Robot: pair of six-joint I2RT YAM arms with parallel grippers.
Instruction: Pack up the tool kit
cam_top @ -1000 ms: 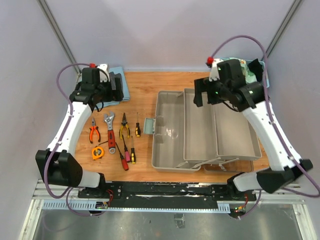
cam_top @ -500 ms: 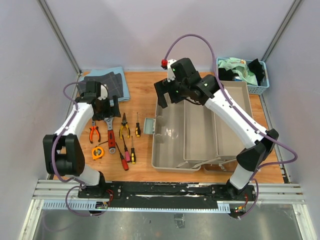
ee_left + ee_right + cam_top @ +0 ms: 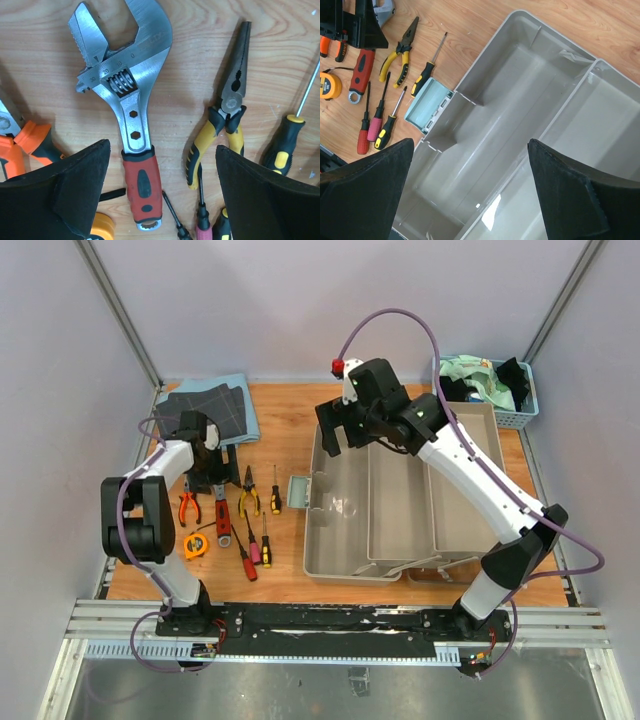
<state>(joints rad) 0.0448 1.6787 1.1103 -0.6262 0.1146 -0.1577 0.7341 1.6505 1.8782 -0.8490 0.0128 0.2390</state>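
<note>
Now that the left gripper (image 3: 162,147) has dropped from the cloths (image 3: 215,405) onto the tool row at centre left, its jaws gape astride the red-handled wrench (image 3: 131,117). The right gripper (image 3: 470,145), likewise spread, has swung over the open toolbox (image 3: 312,510) at centre, so picking can start.

Open toolbox (image 3: 340,515), tools (image 3: 222,512) alongside

Wooden tabletop (image 3: 290,410), pale lilac walls (image 3: 280,300), possibly grey floor (image 3: 300,690) below
</note>
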